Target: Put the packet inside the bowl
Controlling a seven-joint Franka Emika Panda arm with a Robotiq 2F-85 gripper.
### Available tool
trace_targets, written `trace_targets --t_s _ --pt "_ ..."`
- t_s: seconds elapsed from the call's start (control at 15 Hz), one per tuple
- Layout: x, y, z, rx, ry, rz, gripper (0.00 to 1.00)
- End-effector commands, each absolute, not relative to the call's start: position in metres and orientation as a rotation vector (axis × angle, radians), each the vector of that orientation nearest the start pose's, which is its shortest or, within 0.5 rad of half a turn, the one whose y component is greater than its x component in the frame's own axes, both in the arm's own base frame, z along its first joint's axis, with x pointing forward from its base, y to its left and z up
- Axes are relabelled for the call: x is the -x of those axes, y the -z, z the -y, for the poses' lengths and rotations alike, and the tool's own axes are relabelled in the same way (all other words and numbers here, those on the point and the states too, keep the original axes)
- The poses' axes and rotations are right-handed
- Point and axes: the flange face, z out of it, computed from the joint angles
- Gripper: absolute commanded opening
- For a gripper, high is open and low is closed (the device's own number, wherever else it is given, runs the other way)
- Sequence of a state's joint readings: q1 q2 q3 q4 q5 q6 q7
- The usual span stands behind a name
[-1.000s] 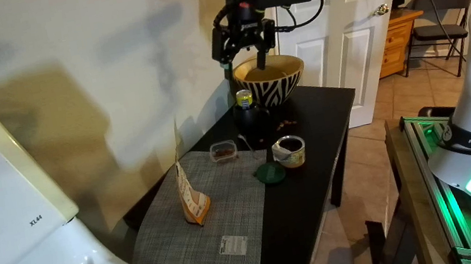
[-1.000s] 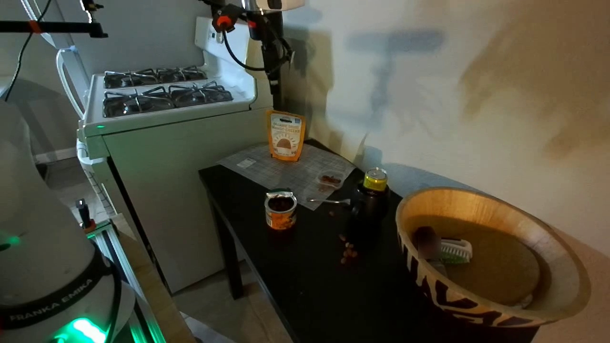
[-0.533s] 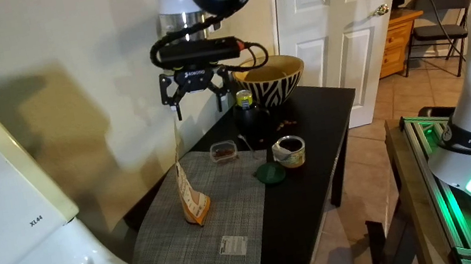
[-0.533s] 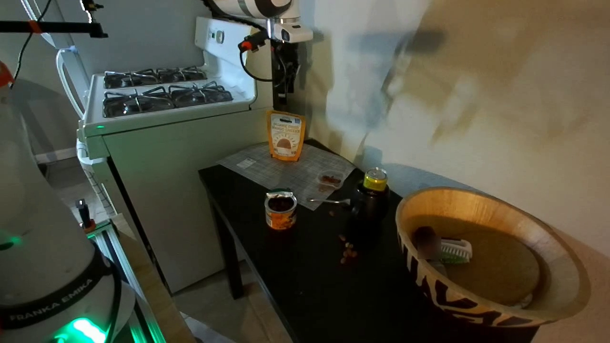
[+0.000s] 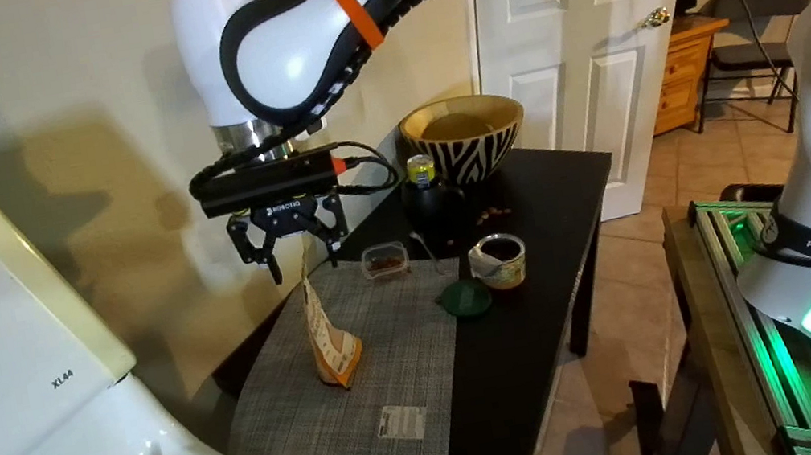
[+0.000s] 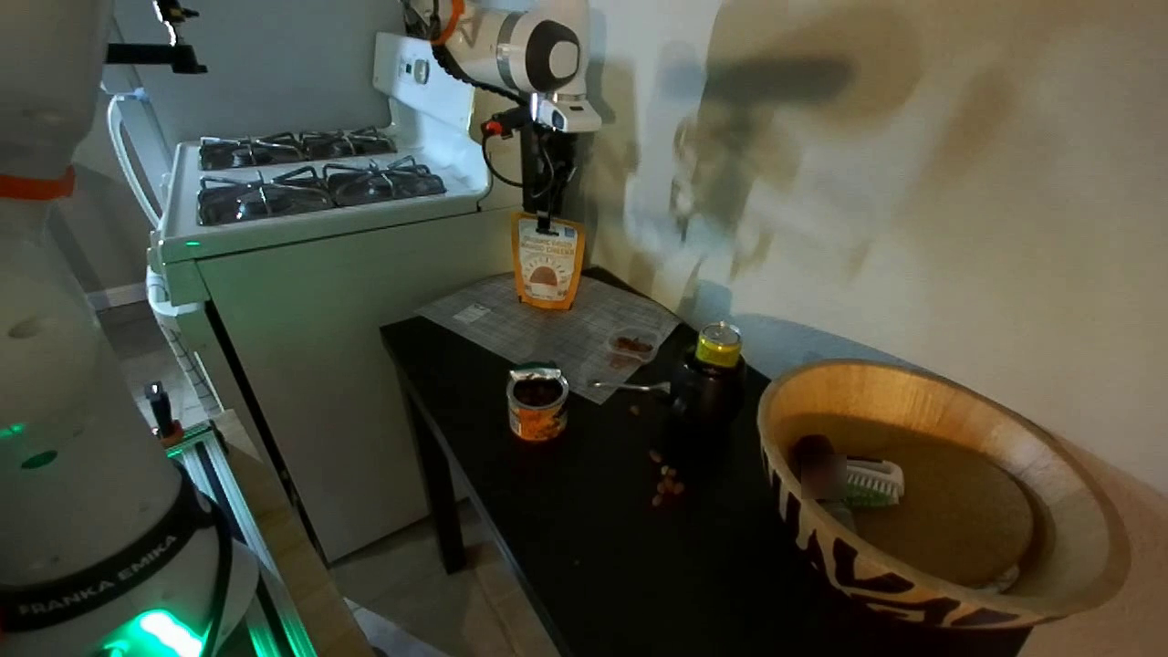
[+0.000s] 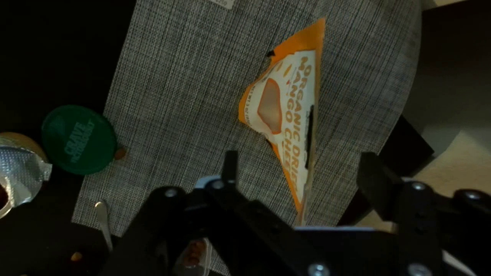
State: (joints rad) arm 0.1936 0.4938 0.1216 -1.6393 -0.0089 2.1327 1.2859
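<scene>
The packet, an orange and white pouch (image 5: pixel 333 350), stands upright on the grey mat near the wall. It also shows in an exterior view (image 6: pixel 548 265) and in the wrist view (image 7: pixel 274 107). My gripper (image 5: pixel 304 265) is open and empty above the packet. In the wrist view my gripper (image 7: pixel 300 166) has its fingers apart, with the packet's upper edge lying between them. In an exterior view a fingertip (image 6: pixel 545 224) overlaps the packet's top; I cannot tell whether they touch. The zebra-striped bowl (image 5: pixel 474 157) stands at the table's far end and also shows (image 6: pixel 922 388) with small items inside.
Near the packet are a clear tub (image 5: pixel 385 262), an opened can (image 5: pixel 499 261), a green lid (image 5: pixel 466 298) and a spoon (image 7: pixel 102 216). A black mug (image 5: pixel 434 202) with a yellow-topped can stands before the bowl. The wall and stove (image 6: pixel 338 265) border the black table.
My gripper has moved away from the bowl's side toward the packet and has come down over it, still open. The packet, bowl and other objects have stayed in place.
</scene>
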Motion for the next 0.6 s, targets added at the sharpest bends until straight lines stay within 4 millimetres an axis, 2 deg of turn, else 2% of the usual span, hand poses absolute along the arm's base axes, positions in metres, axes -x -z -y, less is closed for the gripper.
trace_targets --t_s 0.0,0.4,0.53 --pt "-0.664 -0.317 -0.213 2.721 -0.106 -1.551 0.49" --pt "-0.664 -0.326 -0.208 2.719 -0.111 -1.568 0.04" --pt "-0.663 -0.328 -0.206 2.721 -0.108 -1.572 0.00"
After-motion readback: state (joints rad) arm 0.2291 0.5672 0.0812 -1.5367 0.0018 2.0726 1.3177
